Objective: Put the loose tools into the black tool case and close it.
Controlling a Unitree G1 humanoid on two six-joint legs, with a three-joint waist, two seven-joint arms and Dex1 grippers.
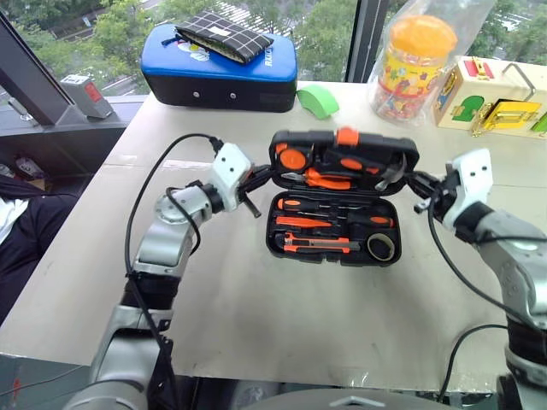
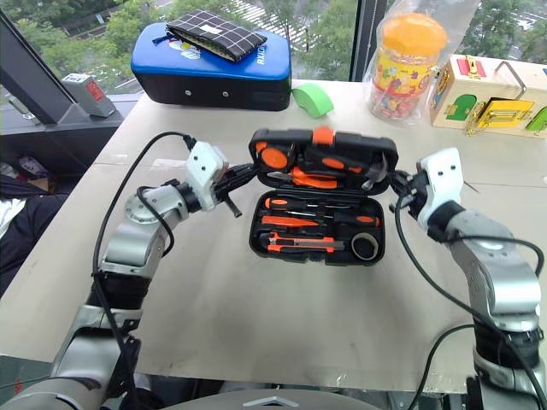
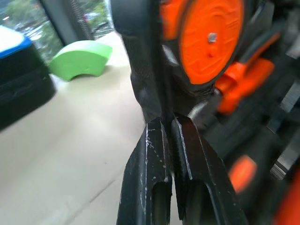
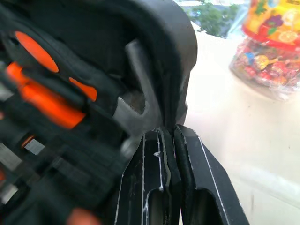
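A pale beige table (image 1: 256,325) takes most of the view, lit by soft daylight. Behind it, at 12 o'clock, big windows (image 1: 325,34) show green trees outside, with a dark frame post (image 1: 367,38) between the panes. At 10 o'clock a dark slanted beam (image 1: 34,77) crosses the glass, and a small grey box (image 1: 85,94) with a red label sits on the grey sill (image 1: 51,128) there.
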